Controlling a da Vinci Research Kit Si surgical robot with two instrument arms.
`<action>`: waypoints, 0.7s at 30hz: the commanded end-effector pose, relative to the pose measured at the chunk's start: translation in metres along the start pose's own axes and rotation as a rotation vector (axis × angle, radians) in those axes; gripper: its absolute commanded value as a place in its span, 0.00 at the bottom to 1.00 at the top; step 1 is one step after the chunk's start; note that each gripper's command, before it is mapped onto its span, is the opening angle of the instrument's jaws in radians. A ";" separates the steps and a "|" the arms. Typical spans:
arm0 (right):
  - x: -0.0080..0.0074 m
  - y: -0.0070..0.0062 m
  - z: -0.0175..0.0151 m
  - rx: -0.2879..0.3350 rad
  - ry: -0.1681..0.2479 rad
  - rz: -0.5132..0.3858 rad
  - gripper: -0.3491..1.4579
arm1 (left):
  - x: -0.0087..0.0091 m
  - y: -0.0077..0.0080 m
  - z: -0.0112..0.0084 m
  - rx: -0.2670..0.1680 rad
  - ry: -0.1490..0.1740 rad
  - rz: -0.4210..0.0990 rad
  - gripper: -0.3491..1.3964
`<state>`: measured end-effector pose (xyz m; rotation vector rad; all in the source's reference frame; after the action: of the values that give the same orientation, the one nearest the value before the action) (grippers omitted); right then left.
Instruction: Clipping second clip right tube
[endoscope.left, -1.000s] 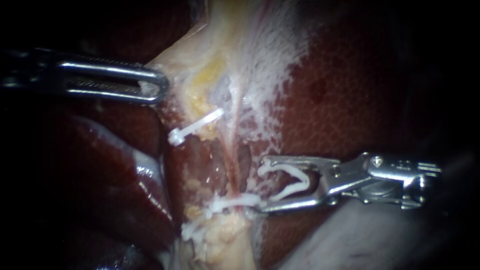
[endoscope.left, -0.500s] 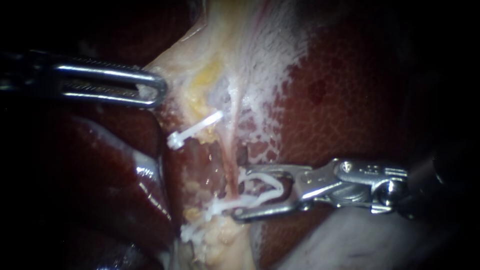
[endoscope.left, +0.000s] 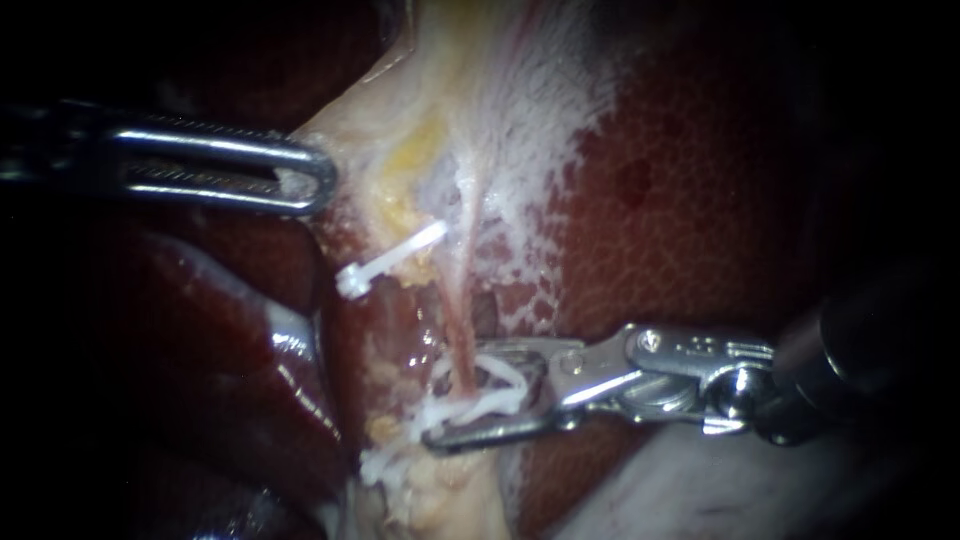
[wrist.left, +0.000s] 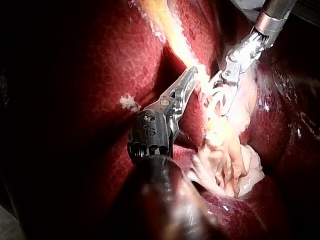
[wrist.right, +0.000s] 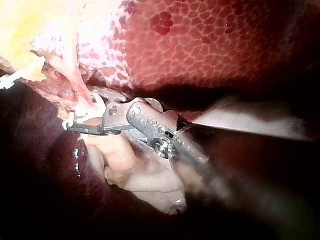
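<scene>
White clip (endoscope.left: 503, 383) sits in the right instrument's (endoscope.left: 455, 395) part-open jaws, both bearing on it, and straddles the right tube (endoscope.left: 458, 322) just beside a seated clip (endoscope.left: 435, 412). Beyond, the left instrument's (endoscope.left: 318, 180) jaws are clamped on pale tissue (endoscope.left: 370, 130) — liver (endoscope.left: 680, 220) behind.

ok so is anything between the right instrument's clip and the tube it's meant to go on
Nothing visible does. The right instrument, its jaws carrying the open white clip, straddles the pink tube. A closed clip sits on the tube right beside the lower jaw, close but not blocking.
</scene>
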<state>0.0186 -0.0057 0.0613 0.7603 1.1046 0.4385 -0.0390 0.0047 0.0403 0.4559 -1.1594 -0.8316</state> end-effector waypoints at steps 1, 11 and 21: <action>0.0001 -0.0001 -0.0001 0.003 -0.001 0.007 0.49 | 0.0000 0.0000 0.0000 -0.001 0.000 0.000 0.00; 0.0003 -0.0008 -0.0005 0.048 -0.019 0.027 0.40 | 0.0001 0.0000 0.0000 -0.001 0.000 0.000 0.00; 0.0005 -0.0004 -0.0009 0.054 -0.022 0.073 0.21 | 0.0003 0.0002 0.0002 -0.001 0.000 0.002 0.00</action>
<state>0.0177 -0.0050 0.0605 0.8583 1.0678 0.4837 -0.0391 0.0046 0.0407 0.4545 -1.1591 -0.8305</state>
